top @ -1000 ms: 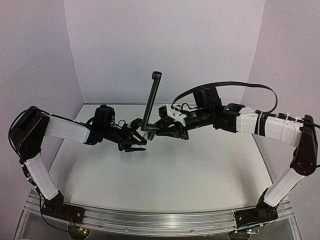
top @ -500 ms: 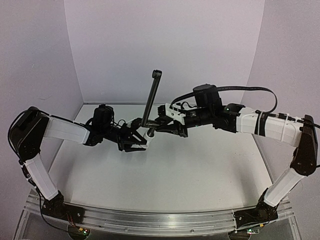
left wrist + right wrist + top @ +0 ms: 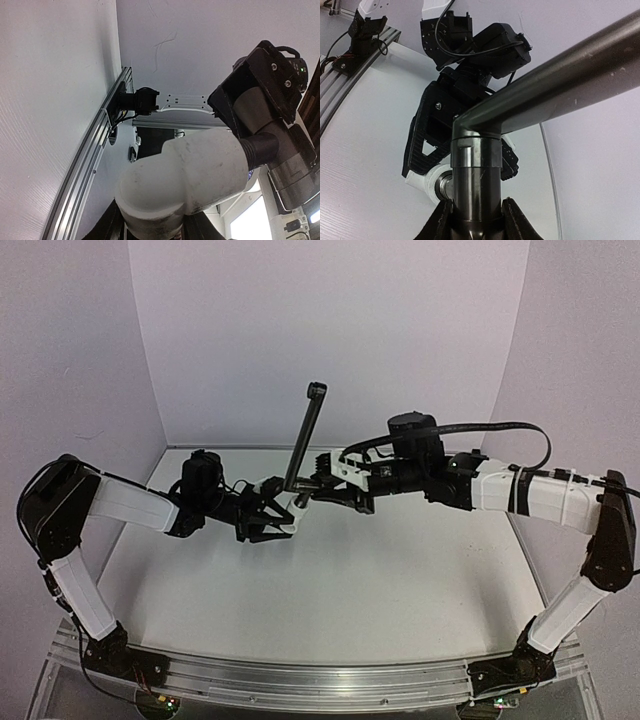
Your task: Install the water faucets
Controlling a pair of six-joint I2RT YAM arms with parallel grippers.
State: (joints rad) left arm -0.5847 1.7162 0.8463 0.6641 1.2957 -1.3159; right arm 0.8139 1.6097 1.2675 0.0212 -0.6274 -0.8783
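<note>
Pale, matte walls (image 3: 330,320) box in a smooth white tabletop (image 3: 350,590), with a ribbed aluminium rail (image 3: 300,685) along the near edge where both arms are bolted.

Both arms meet in the air over the middle of the tabletop. The faucet (image 3: 303,440) is a slim black metal rod, held well off the surface and leaning a bit to the right, its short crossbar end up top. The right end effector (image 3: 305,492) is clamped on its lower end. From the right wrist cam the metal looks satin dark with a few scuffs and specks, there's a shinier ring-shaped collar on the stem, and one finger sits snug on each side of the base.

The fitting (image 3: 297,503) is a small white plastic cylinder right at the bottom of the rod. In the left wrist view it fills the frame: rounded, slightly grubby plastic with a dark stub poking out of one end. The left end effector (image 3: 285,508) is clamped on the fitting, dark fingers on both sides of it.

Fitting and faucet base look like they're touching, but I can't tell whether they're actually seated together.
</note>
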